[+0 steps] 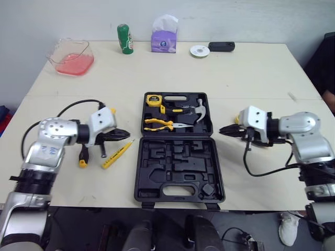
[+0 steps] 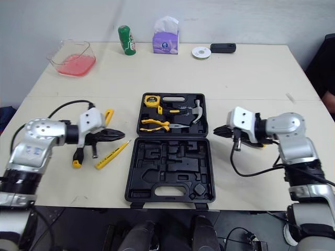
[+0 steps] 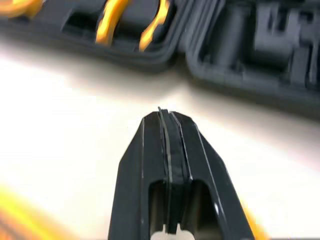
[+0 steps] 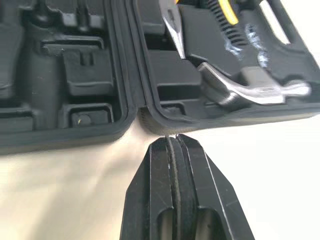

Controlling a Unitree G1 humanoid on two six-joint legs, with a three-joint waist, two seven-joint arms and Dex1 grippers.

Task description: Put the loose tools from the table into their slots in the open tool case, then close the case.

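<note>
The black tool case (image 1: 178, 167) lies open in the middle of the table (image 1: 246, 73). Its far half holds a tape measure (image 1: 153, 100), pliers (image 1: 159, 124) and a hammer (image 1: 199, 111); the slots in its near half are bare. My left tool (image 1: 125, 134) is clenched on nothing and sits left of the case. A yellow screwdriver (image 1: 118, 154) and a black-handled screwdriver (image 1: 83, 156) lie loose on the table below it. My right tool (image 1: 222, 129), also clenched and empty, points at the case's right edge near the hinge.
</note>
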